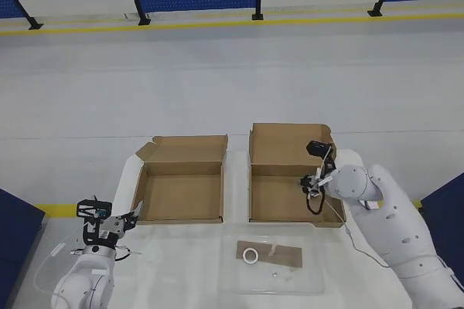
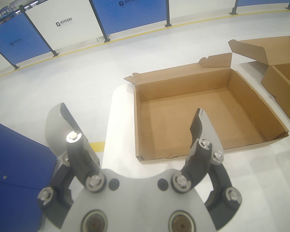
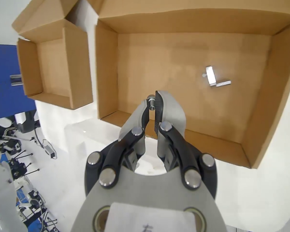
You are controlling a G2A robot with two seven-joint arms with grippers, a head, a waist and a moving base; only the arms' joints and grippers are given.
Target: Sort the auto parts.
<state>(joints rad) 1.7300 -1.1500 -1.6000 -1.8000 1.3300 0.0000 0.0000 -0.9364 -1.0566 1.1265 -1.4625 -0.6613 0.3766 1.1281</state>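
Right gripper (image 3: 153, 102) pinches small silver bolt (image 3: 150, 100) above right brown cardboard box (image 3: 174, 56); lower, then release. Left gripper (image 2: 131, 109) wide, empty.

We see our left gripper (image 2: 130, 111) with its two fingers (image 2: 203, 131) spread wide and nothing between them, over the left edge of the white table (image 2: 116, 126). Just beyond it sits an open cardboard box (image 2: 207, 112), lid flap folded back on the far side, bare brown floor showing. A second open box (image 2: 280, 83) stands to its right, a gap apart. A yellow floor stripe (image 2: 96, 144) shows left of the table. Far off stand blue and white partition panels (image 2: 125, 3).
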